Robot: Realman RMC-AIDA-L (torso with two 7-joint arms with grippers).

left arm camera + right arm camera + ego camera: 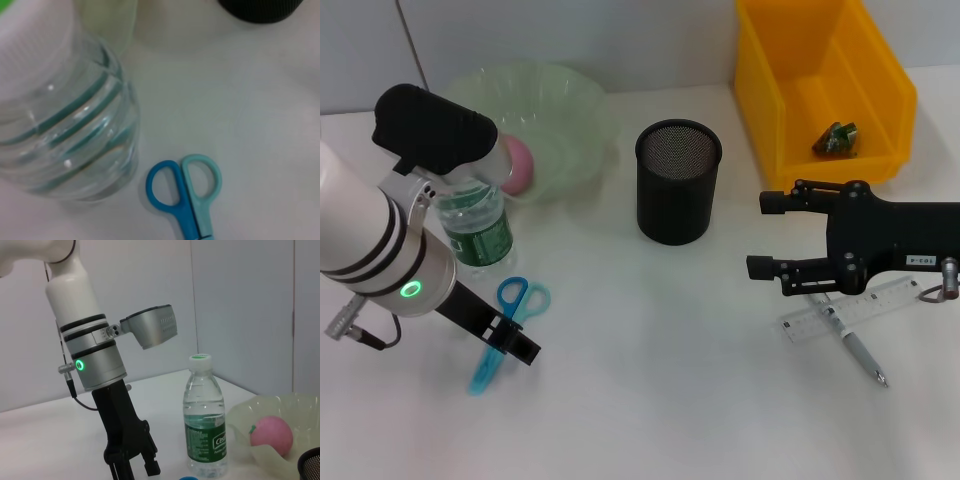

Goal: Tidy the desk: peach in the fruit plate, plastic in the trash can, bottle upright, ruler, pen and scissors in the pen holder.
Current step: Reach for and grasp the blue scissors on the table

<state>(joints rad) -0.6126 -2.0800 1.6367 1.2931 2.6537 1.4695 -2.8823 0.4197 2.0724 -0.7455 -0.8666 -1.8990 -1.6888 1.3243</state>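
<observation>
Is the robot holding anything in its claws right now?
No. The left gripper is down at the scissors with fingers open; the right gripper hangs open above the ruler.

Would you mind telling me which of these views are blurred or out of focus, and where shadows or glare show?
Left wrist view: the bottle is close and soft, with small glints on its ridges; the scissors are sharper. Head view: crisp, with soft shadows beside the pen holder and under the right gripper. Right wrist view: in focus on the left gripper, peach clear.
</observation>
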